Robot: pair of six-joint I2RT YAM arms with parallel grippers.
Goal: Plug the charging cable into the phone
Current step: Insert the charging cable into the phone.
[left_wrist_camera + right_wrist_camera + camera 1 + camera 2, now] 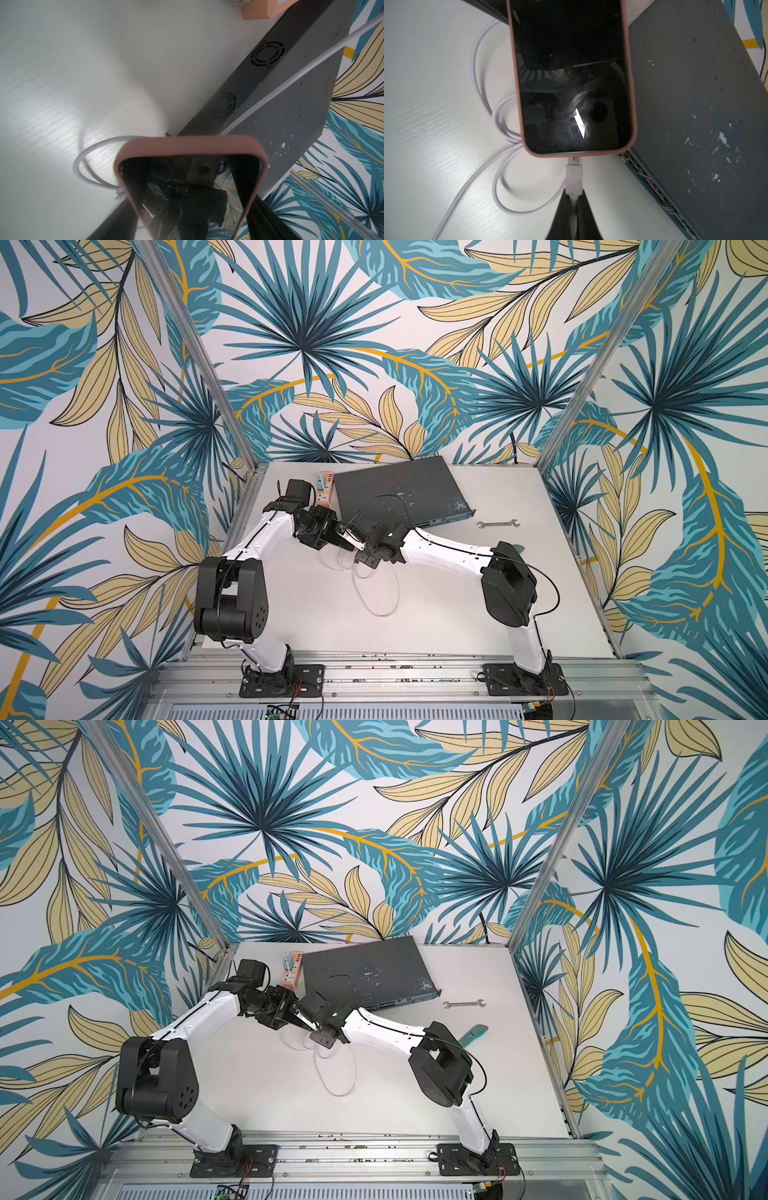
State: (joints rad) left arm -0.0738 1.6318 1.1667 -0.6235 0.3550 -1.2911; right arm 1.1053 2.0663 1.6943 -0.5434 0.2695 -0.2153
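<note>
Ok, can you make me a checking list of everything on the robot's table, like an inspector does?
surface: white table, no spills seen.
job's things: phone, black screen, pink case; charging cable, its plug tip at the phone's bottom edge, metal showing.
clutter: grey network switch, wrench, pink power strip, teal utility knife.
end effectors: left end effector grips the phone; right end effector shut on the cable's plug.
cables: white loops lie loose on the table under the phone.
surroundings: leaf-print walls, metal rail in front.

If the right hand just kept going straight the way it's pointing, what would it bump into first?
The phone: the right hand pinches the cable, whose metal tip sits right at the phone's bottom edge, seemingly entering the port.
</note>
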